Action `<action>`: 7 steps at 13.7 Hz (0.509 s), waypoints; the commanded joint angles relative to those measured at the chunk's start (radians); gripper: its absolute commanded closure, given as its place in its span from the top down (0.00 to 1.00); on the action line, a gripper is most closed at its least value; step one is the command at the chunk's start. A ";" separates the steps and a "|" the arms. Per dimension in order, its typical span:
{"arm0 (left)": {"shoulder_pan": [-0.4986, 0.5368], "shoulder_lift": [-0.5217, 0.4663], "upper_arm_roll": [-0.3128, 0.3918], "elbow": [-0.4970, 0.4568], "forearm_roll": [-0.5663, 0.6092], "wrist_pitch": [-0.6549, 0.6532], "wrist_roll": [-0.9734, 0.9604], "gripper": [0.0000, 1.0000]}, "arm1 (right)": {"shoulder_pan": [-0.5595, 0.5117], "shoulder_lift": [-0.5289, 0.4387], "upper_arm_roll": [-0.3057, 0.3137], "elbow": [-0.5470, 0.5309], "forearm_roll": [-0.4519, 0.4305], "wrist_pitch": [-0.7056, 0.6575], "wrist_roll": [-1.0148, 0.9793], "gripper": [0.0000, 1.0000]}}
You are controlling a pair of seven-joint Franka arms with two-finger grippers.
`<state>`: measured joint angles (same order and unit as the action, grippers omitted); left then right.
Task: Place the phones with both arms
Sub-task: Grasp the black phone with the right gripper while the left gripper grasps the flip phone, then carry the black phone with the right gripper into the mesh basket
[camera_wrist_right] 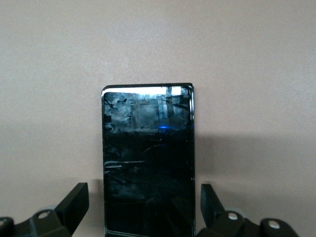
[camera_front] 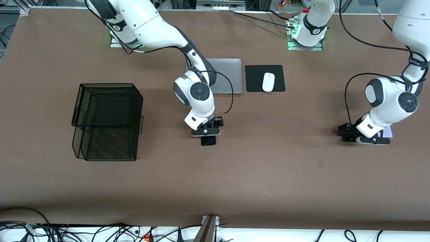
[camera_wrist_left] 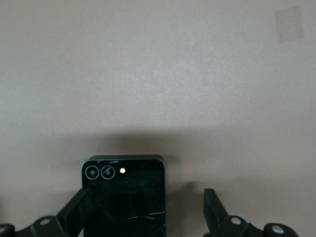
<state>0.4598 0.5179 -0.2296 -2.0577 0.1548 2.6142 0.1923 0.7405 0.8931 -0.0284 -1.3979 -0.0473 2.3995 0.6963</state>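
Note:
My right gripper (camera_front: 206,132) is down at the middle of the table, open, its jaws astride the long black slab phone (camera_front: 208,140). In the right wrist view the slab (camera_wrist_right: 147,158) lies between the gripper's (camera_wrist_right: 143,190) two fingers with a gap on each side. My left gripper (camera_front: 371,140) is low at the left arm's end, open. In the left wrist view the small black phone with the orange dot (camera_wrist_left: 126,195) lies between its (camera_wrist_left: 146,197) fingers, against one finger and apart from the other. The hand hides part of this phone in the front view. The rest, looking lavender, peeks out beside that hand.
A black wire mesh basket (camera_front: 107,121) stands toward the right arm's end. A grey laptop (camera_front: 228,75) and a white mouse (camera_front: 268,81) on a black pad (camera_front: 278,72) lie near the bases. A pale square patch (camera_wrist_left: 289,23) marks the brown table cover.

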 commanded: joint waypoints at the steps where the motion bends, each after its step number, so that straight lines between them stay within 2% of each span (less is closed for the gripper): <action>1: 0.043 -0.022 -0.014 -0.022 0.014 0.010 0.064 1.00 | 0.011 0.023 -0.011 0.025 -0.052 0.003 0.026 1.00; 5: 0.074 0.005 -0.014 -0.021 0.014 0.067 0.099 1.00 | 0.011 0.026 -0.011 0.025 -0.059 0.004 0.060 0.98; 6: 0.076 0.011 -0.014 -0.021 0.014 0.073 0.089 1.00 | 0.011 0.026 -0.011 0.025 -0.062 0.004 0.058 0.90; 7: 0.074 0.014 -0.014 -0.021 0.014 0.075 0.085 1.00 | 0.011 0.026 -0.011 0.025 -0.069 0.006 0.057 0.76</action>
<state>0.5210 0.5258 -0.2294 -2.0697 0.1548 2.6650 0.2680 0.7405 0.9031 -0.0302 -1.3979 -0.0879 2.4006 0.7227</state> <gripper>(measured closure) 0.000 0.022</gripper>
